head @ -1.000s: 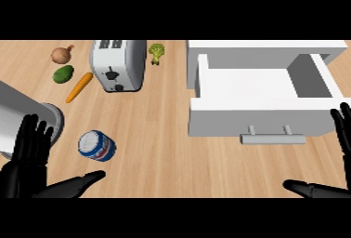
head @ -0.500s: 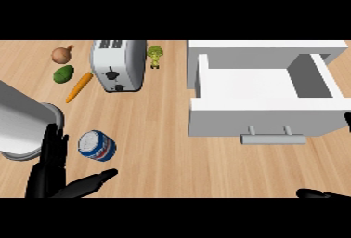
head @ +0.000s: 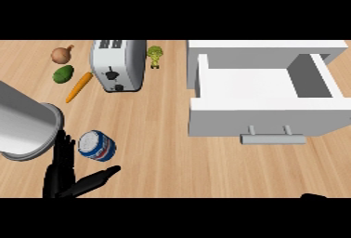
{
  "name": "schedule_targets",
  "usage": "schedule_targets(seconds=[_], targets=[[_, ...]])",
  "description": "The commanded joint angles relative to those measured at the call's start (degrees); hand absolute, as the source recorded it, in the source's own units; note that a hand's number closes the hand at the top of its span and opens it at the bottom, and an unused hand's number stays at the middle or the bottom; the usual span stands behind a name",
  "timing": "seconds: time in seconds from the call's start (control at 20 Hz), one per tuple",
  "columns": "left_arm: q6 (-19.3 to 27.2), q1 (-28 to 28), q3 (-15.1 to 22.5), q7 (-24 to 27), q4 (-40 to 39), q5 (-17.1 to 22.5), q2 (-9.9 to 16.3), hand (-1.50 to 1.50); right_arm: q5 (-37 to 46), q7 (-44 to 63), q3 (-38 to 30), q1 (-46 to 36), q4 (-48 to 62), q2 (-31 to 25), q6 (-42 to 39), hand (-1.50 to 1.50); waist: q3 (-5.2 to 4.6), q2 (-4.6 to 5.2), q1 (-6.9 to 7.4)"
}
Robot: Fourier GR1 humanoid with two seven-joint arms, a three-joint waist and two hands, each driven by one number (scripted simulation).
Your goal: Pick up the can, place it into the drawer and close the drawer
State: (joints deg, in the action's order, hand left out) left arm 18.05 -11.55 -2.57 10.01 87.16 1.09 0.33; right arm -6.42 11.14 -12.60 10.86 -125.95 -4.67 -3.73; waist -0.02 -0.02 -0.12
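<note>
The can, blue and white with a red band, stands upright on the wooden counter at the lower left. My left hand is just left of and below it, open, fingers straight up beside the can and thumb stretched out beneath it; whether they touch is unclear. The white drawer stands pulled open at the right, with a bare inside and a grey handle on its front. Only a black sliver of my right hand shows at the lower right edge.
A silver toaster stands at the back left. An onion, a green avocado and a carrot lie left of it, and a green vegetable lies to its right. A large grey cylinder crosses the left edge.
My left hand has moved right to the can, its thumb now under it. My right hand has sunk almost out of view at the lower right.
</note>
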Motion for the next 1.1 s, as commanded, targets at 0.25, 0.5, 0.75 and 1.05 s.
schedule_targets(seconds=[0.25,0.5,0.75,1.05], targets=[[-0.8,5.5,-4.2,8.3,-14.9,2.6,0.0,-1.50,0.2,3.6,-0.2,1.3,-4.4,1.1,-0.8,-1.50,0.01,0.00,-0.06],[-3.0,9.4,-8.3,12.8,-23.7,5.4,1.8,-1.50,1.5,6.0,-0.7,-2.4,-4.1,0.0,0.2,-1.50,-0.01,0.02,-0.01],[-3.2,13.8,-9.2,18.0,-33.0,6.8,1.3,-1.50,-3.2,6.8,-4.3,-3.2,-3.8,-1.7,-2.1,-1.50,-0.01,0.04,-0.14],[-5.2,19.6,-11.6,20.1,-41.4,8.3,4.3,-1.50,-5.1,3.5,-7.1,-3.3,1.2,-2.6,-5.1,-1.50,0.00,0.06,-0.21]])
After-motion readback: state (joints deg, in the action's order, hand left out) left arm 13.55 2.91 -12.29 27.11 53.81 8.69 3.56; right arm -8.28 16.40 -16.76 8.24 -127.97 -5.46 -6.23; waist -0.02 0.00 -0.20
